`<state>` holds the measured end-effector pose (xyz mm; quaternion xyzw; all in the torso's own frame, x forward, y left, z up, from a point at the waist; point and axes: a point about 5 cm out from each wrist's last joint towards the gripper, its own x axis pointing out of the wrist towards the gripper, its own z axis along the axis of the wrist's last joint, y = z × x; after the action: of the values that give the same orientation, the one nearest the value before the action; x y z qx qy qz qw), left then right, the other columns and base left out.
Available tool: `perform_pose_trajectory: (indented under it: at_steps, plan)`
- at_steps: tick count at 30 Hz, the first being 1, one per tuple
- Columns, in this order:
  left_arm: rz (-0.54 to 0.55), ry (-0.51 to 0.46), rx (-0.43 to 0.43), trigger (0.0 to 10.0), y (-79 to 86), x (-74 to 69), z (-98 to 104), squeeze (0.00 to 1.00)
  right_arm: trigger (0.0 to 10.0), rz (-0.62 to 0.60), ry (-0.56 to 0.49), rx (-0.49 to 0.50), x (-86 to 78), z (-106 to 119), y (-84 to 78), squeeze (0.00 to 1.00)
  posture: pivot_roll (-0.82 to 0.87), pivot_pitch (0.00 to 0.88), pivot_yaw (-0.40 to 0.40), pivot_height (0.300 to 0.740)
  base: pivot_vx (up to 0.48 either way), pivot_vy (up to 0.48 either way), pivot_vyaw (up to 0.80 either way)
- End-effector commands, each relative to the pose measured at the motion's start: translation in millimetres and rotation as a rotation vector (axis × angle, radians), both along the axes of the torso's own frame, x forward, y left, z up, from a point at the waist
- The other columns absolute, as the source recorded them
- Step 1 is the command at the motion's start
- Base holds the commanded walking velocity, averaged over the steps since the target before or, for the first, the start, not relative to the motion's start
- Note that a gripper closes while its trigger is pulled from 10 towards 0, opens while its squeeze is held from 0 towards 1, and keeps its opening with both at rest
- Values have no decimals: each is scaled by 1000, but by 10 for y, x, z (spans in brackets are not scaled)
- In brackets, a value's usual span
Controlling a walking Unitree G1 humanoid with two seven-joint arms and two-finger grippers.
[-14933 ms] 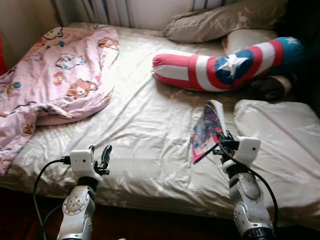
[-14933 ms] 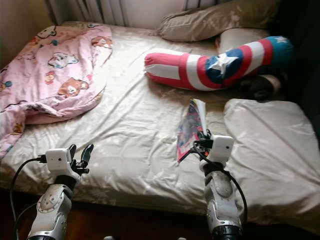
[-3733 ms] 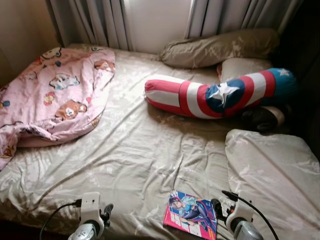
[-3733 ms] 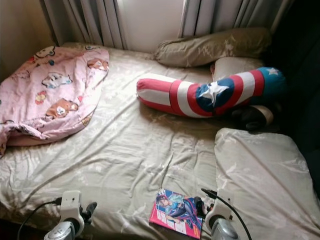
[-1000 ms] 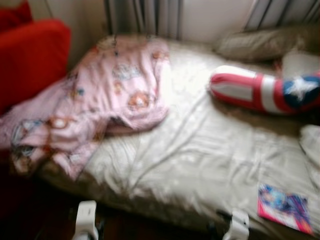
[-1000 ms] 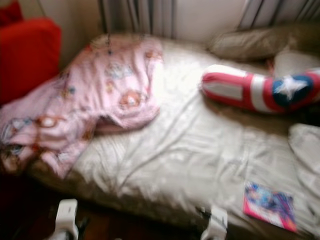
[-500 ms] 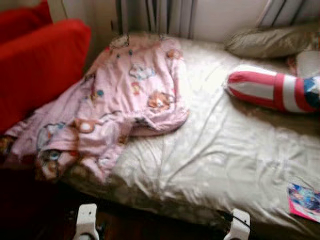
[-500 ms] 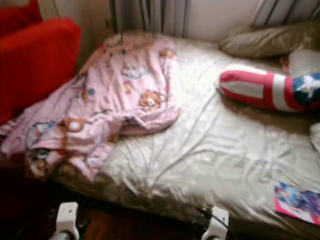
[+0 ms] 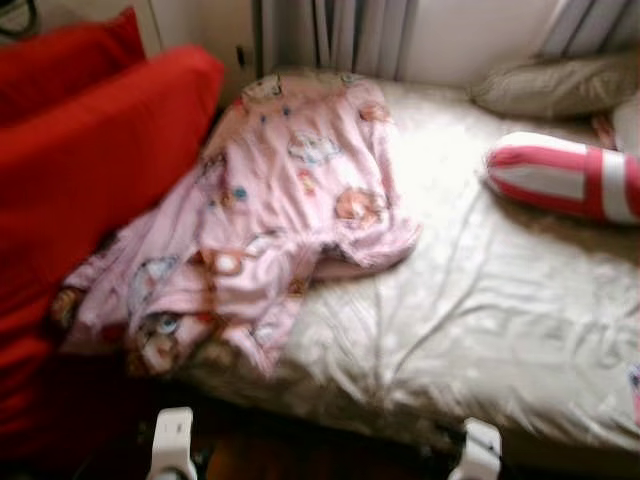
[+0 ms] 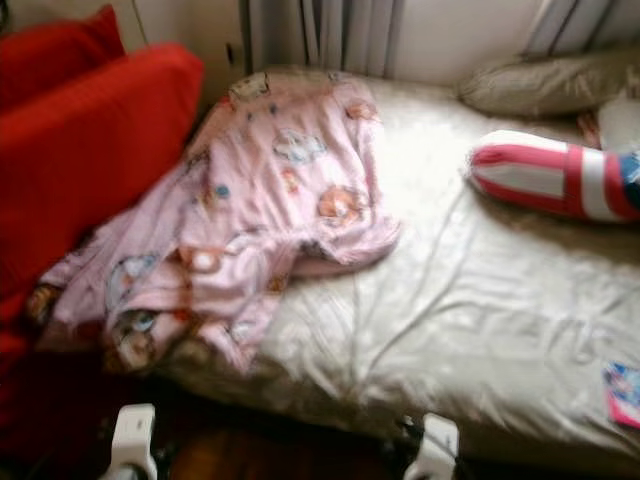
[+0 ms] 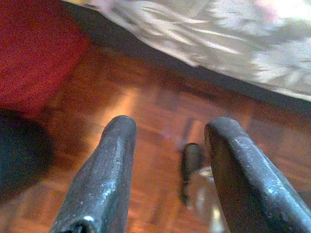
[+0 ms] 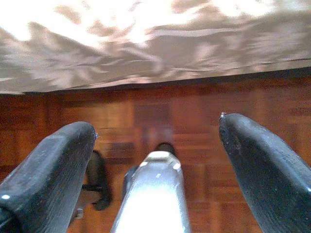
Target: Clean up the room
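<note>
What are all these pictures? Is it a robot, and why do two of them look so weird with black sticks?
Yes, it is a walking robot tidying a bedroom. The two big pictures come from its two eyes, so they show nearly the same thing: a bed with a crumpled pink blanket with cartoon animals on it, hanging over the bed's edge beside something big and red. A red and white striped cushion and a tan pillow lie further back, and a colourful magazine lies at the right edge.

The other two pictures come from cameras on its wrists. The black sticks are its fingers: the left gripper and right gripper, both open, holding nothing, pointing at the wooden floor.
</note>
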<state>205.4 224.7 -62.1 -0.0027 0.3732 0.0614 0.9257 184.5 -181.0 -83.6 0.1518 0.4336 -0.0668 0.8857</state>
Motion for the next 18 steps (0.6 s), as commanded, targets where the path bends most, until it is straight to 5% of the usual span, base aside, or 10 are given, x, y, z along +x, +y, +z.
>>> perform_pose_trajectory:
  at_steps: [1, 4, 18]
  plan:
    - [-2, 28, -18, 10000, -60, -77, -59, 0, 10000, -12, 37, -18, -121, -47, -86, 0, 97, 129, -28, 740, 0, 480, 0]
    - [-2, 28, -18, 10000, -61, -79, -61, 0, 10000, -7, 36, -20, -121, -47, -89, 0, 97, 126, -27, 740, 0, 480, 0]
    - [3, 18, -22, 10000, -67, -80, -59, 0, 10000, 12, 37, -11, -114, -58, 39, 0, 101, 127, -31, 740, 0, 0, 800]
